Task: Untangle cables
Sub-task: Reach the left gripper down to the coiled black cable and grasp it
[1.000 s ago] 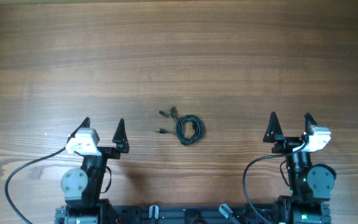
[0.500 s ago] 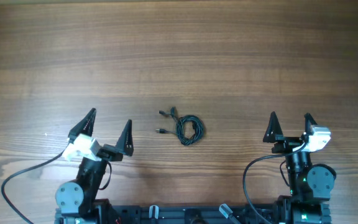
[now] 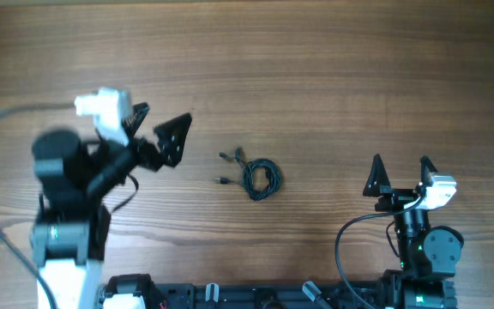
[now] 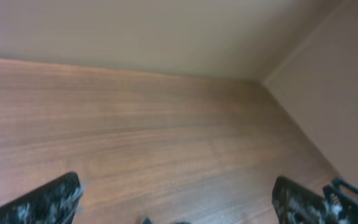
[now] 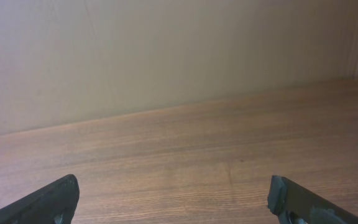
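Jaws stood open and empty on both: the left gripper (image 3: 161,122) hung left of the bundled cables (image 3: 258,178), the right gripper (image 3: 400,165) well apart on their right.

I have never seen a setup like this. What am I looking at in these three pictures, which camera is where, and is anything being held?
These are two robot arms mounted at the bottom edge of a wooden table. Each arm ends in a gripper with two pointed black fingers. The wide picture comes from a fixed camera above the table, looking straight down. The other two come from a small camera on each wrist, so each shows its own two fingertips in the bottom corners, with bare wood and a plain wall beyond.

In the overhead view the left gripper reaches out over the table, while the right gripper sits close to its base. Both are open and hold nothing. Between them lie the cables, a small knotted bundle of thin black cords with plug ends sticking out on one side. Neither gripper touches them, and neither wrist camera clearly shows them.
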Controlling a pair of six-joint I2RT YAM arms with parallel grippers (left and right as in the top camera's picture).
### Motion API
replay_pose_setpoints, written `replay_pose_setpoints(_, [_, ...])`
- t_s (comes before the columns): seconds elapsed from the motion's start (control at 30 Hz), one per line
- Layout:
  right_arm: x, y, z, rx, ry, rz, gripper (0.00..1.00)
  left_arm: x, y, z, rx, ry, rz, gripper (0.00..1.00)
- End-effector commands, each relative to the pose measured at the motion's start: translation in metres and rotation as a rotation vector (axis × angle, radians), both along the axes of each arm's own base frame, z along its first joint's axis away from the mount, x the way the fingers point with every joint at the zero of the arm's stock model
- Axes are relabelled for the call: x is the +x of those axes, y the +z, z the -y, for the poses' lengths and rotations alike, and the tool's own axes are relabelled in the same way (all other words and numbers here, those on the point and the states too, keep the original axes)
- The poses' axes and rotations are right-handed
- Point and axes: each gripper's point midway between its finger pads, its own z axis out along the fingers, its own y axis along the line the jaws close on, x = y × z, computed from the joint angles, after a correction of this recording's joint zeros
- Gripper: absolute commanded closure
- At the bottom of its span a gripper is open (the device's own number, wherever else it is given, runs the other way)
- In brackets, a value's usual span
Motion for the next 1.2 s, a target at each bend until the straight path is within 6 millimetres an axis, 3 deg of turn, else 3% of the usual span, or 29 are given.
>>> replay_pose_setpoints(0.0, [0.000, 0.000, 0.001, 0.006, -0.008, 0.005, 0.00, 0.020, -0.004, 0.031, 0.128, -0.212, -0.026, 0.00])
replay_pose_setpoints(0.2, [0.000, 0.000, 0.001, 0.006, -0.008, 0.005, 0.00, 0.054, -0.068, 0.070, 0.478, -0.319, -0.153, 0.00])
replay_pose_setpoints(0.37, [0.000, 0.001, 0.001, 0.006, -0.008, 0.005, 0.00, 0.047, -0.127, 0.131, 0.632, -0.570, -0.139, 0.00])
replay_pose_setpoints(0.47, [0.000, 0.001, 0.001, 0.006, -0.008, 0.005, 0.00, 0.055, -0.142, 0.146, 0.636, -0.595, -0.124, 0.00])
replay_pose_setpoints(0.6, [0.000, 0.001, 0.001, 0.006, -0.008, 0.005, 0.00, 0.062, -0.162, 0.149, 0.672, -0.634, -0.118, 0.05])
replay_pose_setpoints(0.73, [0.000, 0.001, 0.001, 0.006, -0.008, 0.005, 0.00, 0.065, -0.209, 0.125, 0.867, -0.658, -0.195, 0.14])
replay_pose_setpoints(0.9, [0.000, 0.000, 0.001, 0.006, -0.008, 0.005, 0.00, 0.050, -0.254, 0.133, 0.956, -0.824, -0.218, 0.19])
replay_pose_setpoints(1.17, [0.000, 0.000, 0.001, 0.006, -0.008, 0.005, 0.00, 0.012, -0.274, 0.160, 1.025, -1.025, -0.195, 0.29])
